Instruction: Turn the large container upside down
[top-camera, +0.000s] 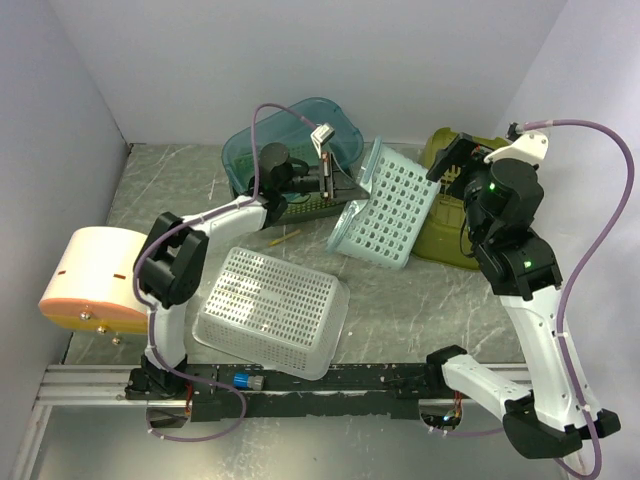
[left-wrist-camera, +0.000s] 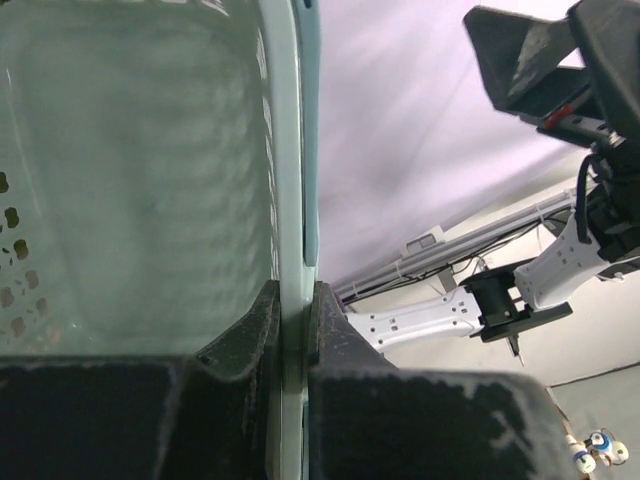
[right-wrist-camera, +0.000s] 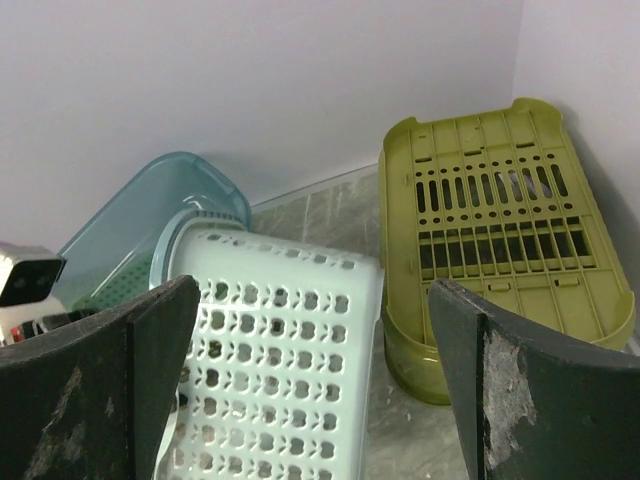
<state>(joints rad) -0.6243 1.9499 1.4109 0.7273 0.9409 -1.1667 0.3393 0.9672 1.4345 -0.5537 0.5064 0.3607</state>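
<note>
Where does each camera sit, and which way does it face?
Top: above and behind the arm bases, looking down on the table; both arms show.
Left wrist: on the left arm, looking along the pale blue basket toward the right arm; its jaws pinch the basket's rim.
Right wrist: on the right arm, looking down toward the back corner at the green basket, with the pale blue basket between its open jaws.
Shared: both wrist views show the pale blue basket.

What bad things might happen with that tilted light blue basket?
The left claw pinches only the thin rim of the light blue basket, so it might slip and drop. The basket sits close to the green basket and the teal bin, so flipping it might bump either one.
</note>
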